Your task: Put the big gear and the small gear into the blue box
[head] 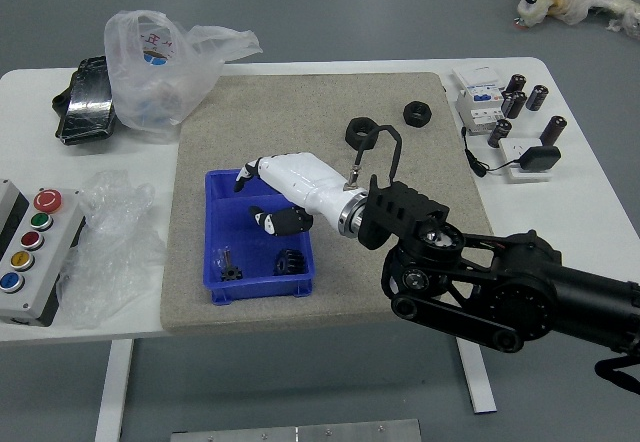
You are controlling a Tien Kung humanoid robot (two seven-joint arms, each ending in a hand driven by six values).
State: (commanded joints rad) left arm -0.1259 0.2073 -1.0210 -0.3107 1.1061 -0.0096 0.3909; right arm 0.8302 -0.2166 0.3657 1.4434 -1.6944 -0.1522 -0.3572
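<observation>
So the right hand (308,182) is hanging over the blue box (226,230), and its fingers (287,222) are pretty wide apart with a proper gap between the upper ones and the lower one, nothing held in them. Both gears are in the box: the big gear (290,262) is on the robot's side of the fingers, below the lower one and near the box's right near corner, not touching the hand. The small gear (229,267) is also on the near side, but further left than the big one, by the near wall, with a little stub sticking up. Off to the right of the fingers and farther out, there's a black hex nut (361,133) on the grey mat (230,117), plus a round black piece (417,114) beyond it. Way over left of the fingers you've got crumpled clear plastic (110,252) and a push-button control box (38,277) on the white table (60,177). Past the fingertips, toward the far left, sit a plastic bag (165,77) and a black packet (88,102). Well out to the right are a circuit breaker (482,102), some dark cylinders (554,130) and a black plug adapter (540,158).
</observation>
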